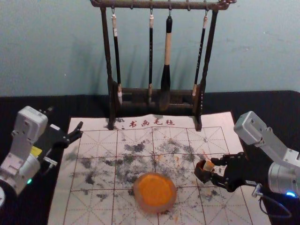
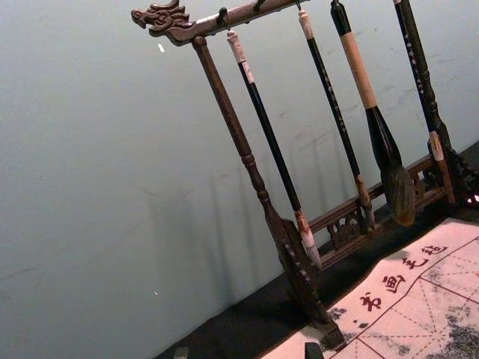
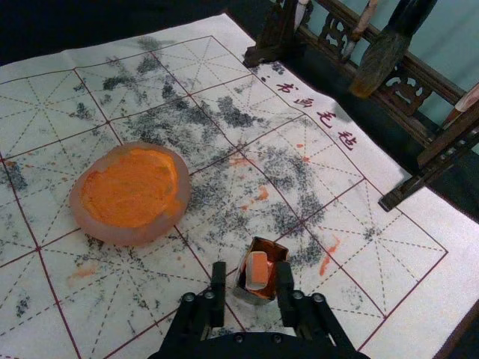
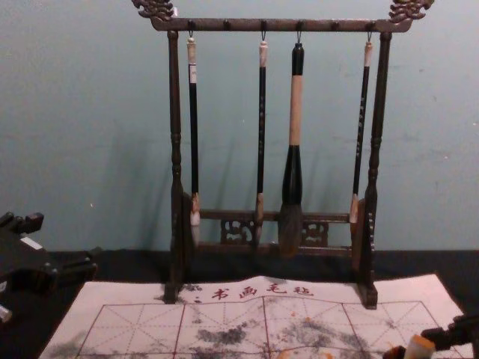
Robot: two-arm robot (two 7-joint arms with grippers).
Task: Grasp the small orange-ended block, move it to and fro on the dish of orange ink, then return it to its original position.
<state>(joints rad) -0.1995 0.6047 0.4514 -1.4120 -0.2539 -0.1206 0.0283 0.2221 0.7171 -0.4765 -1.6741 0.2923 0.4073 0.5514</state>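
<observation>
The orange-ended block [image 1: 208,166] stands in a small dark open holder [image 1: 200,174] on the mat, right of the orange ink dish [image 1: 155,192]. My right gripper [image 1: 214,170] reaches in from the right, at the holder. In the right wrist view, the open right gripper [image 3: 251,280] has one finger on each side of the block [image 3: 257,270], with gaps between; the dish [image 3: 130,193] lies apart. The chest view catches the block [image 4: 420,346] low at the right. Parked at the left, my left gripper [image 1: 65,118] is open, and so is the left gripper [image 2: 247,353] in its wrist view.
A dark wooden rack [image 1: 154,94] with several hanging brushes stands at the mat's far edge, in front of the wall. The ink-stained white mat [image 1: 89,201] lies flat on a black-covered table [image 1: 262,101].
</observation>
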